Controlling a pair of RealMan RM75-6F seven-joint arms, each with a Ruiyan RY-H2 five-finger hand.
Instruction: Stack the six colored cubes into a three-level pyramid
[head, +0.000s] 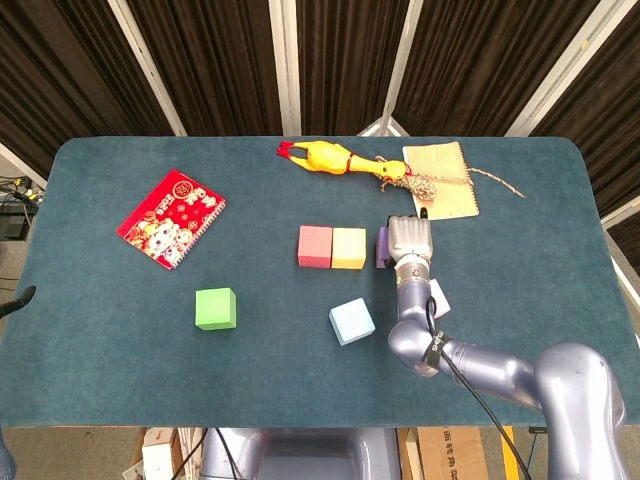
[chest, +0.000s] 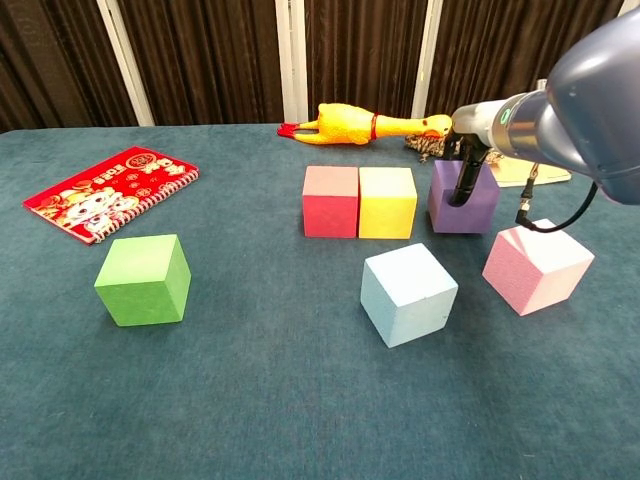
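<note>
Light falls evenly from overhead, bright on the teal table (head: 120, 340) and soft enough that each block, like the green cube (chest: 143, 279), casts only a faint, short shadow at its base. The dark curtains (head: 340, 60) behind stay dim with no detail lost. A mild sheen runs along the right arm (head: 500, 365), without harsh glare. The head view is sharp throughout; the table's edges bow slightly. The chest view is crisp on the cubes, and the nearest arm section (chest: 610, 110) looks soft.
</note>
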